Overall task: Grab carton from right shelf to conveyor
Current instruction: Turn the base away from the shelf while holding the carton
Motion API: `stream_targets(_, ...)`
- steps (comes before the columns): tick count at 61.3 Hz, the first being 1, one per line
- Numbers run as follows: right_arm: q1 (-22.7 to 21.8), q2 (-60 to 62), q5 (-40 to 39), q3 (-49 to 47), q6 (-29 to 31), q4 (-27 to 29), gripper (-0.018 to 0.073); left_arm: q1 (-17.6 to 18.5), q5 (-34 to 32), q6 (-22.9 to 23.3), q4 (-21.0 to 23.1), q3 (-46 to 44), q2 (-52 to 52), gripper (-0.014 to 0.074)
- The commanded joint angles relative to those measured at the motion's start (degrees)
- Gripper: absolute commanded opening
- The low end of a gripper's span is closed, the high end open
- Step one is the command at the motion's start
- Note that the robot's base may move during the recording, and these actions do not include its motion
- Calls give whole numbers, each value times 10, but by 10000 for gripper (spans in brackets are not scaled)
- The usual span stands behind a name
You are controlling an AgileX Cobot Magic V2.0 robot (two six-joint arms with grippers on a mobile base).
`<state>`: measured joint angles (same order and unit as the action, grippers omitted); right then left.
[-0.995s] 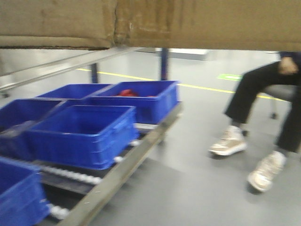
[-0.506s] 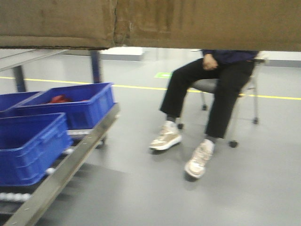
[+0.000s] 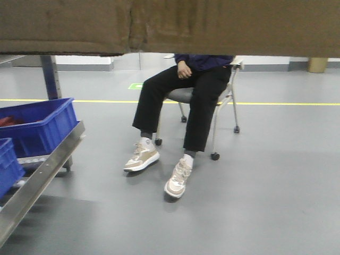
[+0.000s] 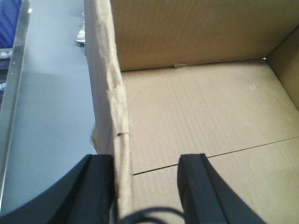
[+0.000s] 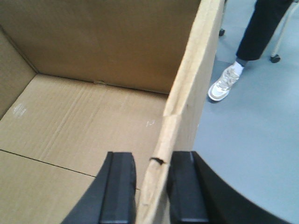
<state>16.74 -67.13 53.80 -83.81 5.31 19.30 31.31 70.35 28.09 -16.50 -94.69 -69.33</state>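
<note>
Carries the carton (image 3: 223,26) aloft between both arms, clear of the right shelf (image 3: 48,162) low at the left of the front view and well above the floor (image 3: 255,202). Takes it by two opposite side walls, most likely because so wide an open-topped box offers no other purchase. Clamps the right gripper (image 5: 152,161) narrow on one wall, with fingers (image 5: 119,186) pressed to both faces of the cardboard. Sets the left gripper (image 4: 145,161) wider, astride the other wall: leans the outer finger on the crumpled cardboard, leaves the inner one apart from it, with box floor showing between. Shows no pinch on that side, so probably only steadies there. Holds the open top upward and the bottom level, judging by the straight lower edge across the front view.

Blocks the whole upper band of the front view with the brown face. Hides the seated person (image 3: 202,106) from the chest up, and part of the chair (image 3: 180,95). Cuts off the blue bin (image 3: 37,125) at the left edge. Shows no conveyor anywhere, so gives no clue to the drop point. Hides the carton's underside and outer front from both wrist views.
</note>
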Motion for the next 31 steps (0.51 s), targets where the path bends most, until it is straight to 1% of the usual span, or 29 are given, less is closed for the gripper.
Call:
stream_targets(1,-5,4,-33,0,14,-24,-69,4,-4,-21,3,-6,11,-8)
stream_targets(31,-5,4,-33,0,14,-24,-69,4,-4,-21,3,-6,11,-8)
